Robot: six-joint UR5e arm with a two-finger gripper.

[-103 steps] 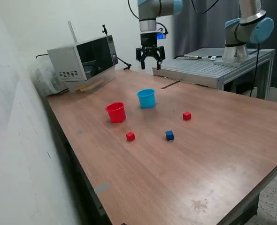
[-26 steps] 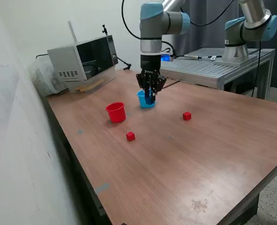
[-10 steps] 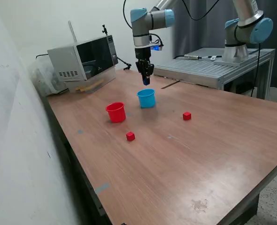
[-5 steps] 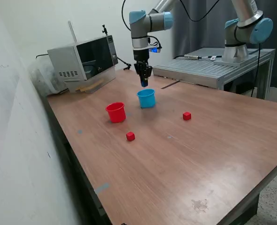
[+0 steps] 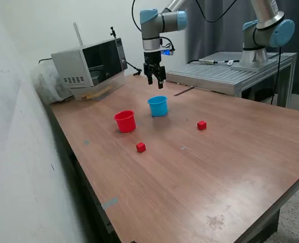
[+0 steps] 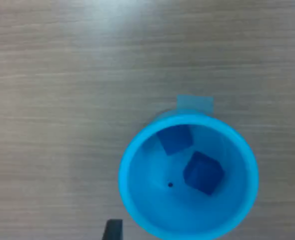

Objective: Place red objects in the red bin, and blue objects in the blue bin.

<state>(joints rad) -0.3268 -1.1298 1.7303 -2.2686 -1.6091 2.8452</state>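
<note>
The light blue cup stands on the wooden table, and the red cup stands beside it toward the exterior view's left. My gripper hangs open and empty above and just behind the blue cup. In the wrist view the blue cup is straight below me. Two dark blue cubes lie inside it, one and another. My fingertips show spread wide at the picture's edge. One red cube lies in front of the red cup. Another red cube lies to the exterior view's right of the blue cup.
A microwave stands at the table's back left. A metal bench with the base of my arm is behind the table. A white wall runs along the exterior view's left. A strip of blue tape lies near the table's left edge.
Half a second ago my gripper was shut on a dark blue cube above the blue cup. Now it is open and slightly higher, and the cube lies in the cup.
</note>
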